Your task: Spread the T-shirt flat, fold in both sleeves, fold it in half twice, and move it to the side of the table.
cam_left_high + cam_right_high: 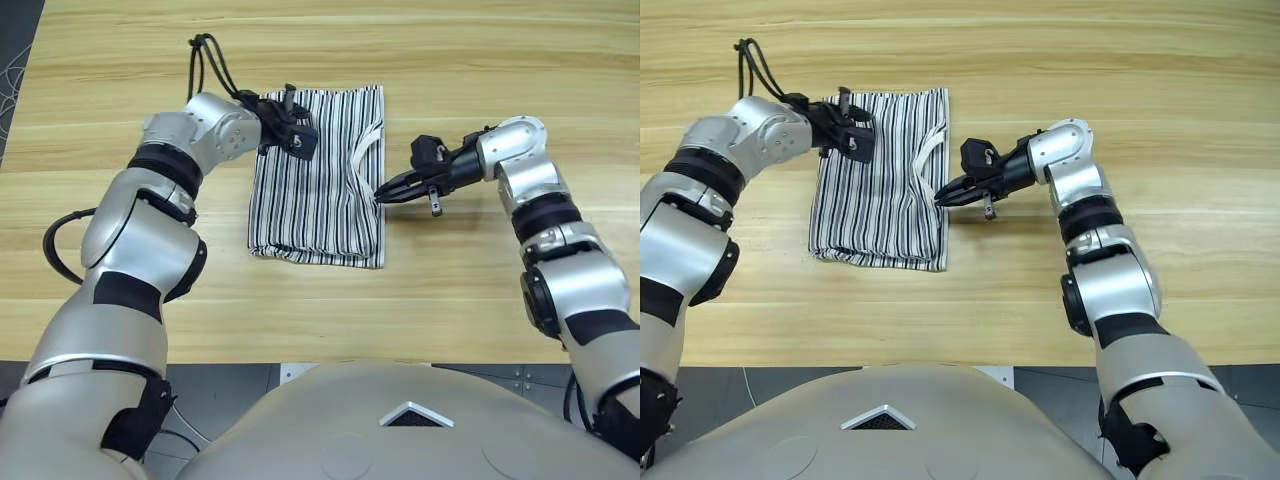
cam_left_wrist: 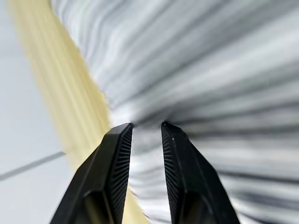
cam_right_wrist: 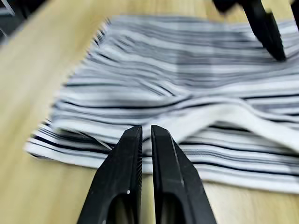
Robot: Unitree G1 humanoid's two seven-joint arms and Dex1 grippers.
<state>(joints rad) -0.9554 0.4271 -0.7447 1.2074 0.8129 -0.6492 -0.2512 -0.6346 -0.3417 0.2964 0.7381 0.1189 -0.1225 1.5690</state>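
Folded striped T-shirt (image 1: 318,185) lies on the pale wood-grain table (image 1: 480,60), with dark floor (image 1: 18,60) past the table's left edge. The left pincer (image 1: 302,140), slightly parted, sits at the shirt's far-left corner. The right pincer (image 1: 384,194), nearly closed, touches its right edge.

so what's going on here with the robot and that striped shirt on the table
The humanoid robot is folding a black-and-white striped T-shirt on a light wooden table. The shirt lies as a narrow rectangle, no sleeves sticking out. The left gripper sits over its far left corner, fingers slightly apart. The right gripper, fingers nearly together, is at the right edge by the white collar. It has not yet been moved to the side.
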